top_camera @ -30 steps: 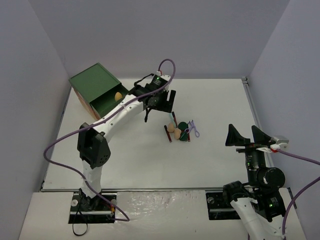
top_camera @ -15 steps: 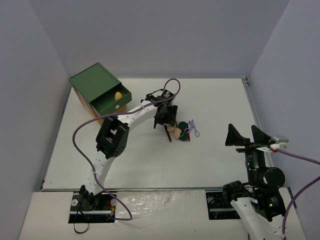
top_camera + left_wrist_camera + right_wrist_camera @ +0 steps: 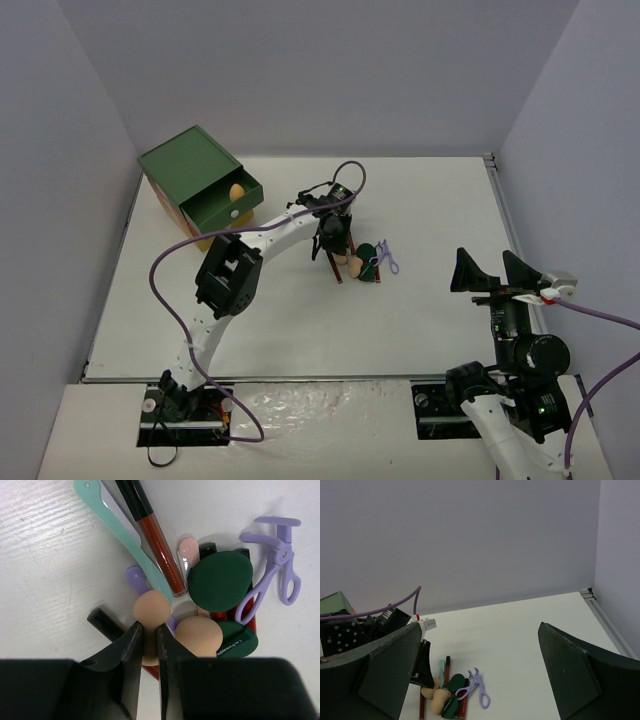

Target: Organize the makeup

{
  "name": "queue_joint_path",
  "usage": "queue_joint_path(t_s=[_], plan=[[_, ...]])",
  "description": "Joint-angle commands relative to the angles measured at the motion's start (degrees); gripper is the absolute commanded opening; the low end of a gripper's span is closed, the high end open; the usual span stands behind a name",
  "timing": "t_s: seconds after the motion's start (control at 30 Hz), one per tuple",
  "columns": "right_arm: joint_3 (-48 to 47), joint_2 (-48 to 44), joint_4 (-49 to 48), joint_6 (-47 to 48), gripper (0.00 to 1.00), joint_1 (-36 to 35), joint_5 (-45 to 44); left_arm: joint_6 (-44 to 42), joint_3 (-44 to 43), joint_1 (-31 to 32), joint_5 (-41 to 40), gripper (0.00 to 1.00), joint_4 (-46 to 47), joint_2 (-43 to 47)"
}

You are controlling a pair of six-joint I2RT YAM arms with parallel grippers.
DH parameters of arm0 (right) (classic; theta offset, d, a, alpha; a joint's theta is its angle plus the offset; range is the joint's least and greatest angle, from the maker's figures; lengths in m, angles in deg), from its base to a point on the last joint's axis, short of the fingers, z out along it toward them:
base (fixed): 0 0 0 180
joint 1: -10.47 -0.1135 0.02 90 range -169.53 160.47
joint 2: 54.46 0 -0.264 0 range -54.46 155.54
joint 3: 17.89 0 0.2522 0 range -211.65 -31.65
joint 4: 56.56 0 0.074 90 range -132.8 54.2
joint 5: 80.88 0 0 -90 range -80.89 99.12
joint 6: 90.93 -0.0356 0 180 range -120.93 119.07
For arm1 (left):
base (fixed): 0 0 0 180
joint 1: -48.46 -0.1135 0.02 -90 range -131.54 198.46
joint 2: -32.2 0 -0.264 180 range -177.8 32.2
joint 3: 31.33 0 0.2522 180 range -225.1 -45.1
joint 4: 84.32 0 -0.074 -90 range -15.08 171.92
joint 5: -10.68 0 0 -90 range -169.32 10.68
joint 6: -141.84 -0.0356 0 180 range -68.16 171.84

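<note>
This was a robot lab, not a home. A white table (image 3: 420, 300) stood inside plain grey walls (image 3: 320, 70), shut in like a big box. Two robot arms were bolted to the near edge of the table, the left arm (image 3: 228, 280) and the right arm (image 3: 520, 350). Purple cables (image 3: 152, 282) ran along them. Each arm had a camera on it. On the table were just a green box of drawers (image 3: 190, 160) and a small pile of makeup (image 3: 367, 262).

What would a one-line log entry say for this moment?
left gripper: shut on tan egg-shaped sponge in makeup pile | right gripper: open, away from pile | green box: drawer open, another tan sponge inside
</note>
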Motion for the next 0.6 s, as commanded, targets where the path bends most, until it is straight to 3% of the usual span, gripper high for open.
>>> queue_joint_path(t_s=[0.0, 0.13, 0.57], plan=[[-0.28, 1.43, -5.05, 0.44, 1.00, -0.32, 0.16, -0.13, -3.92, 0.25, -0.81, 0.05, 1.42, 4.31], [-2.28, 3.67, -4.44, 0.03, 1.00, -0.32, -0.33, -2.31, -5.68, 0.17, -3.21, 0.02, -0.79, 8.96], [-22.22, 34.30, 5.50, -2.70, 1.00, -0.32, -2.60, -13.80, -14.19, -1.38, -18.08, 0.03, -13.69, 23.19]])
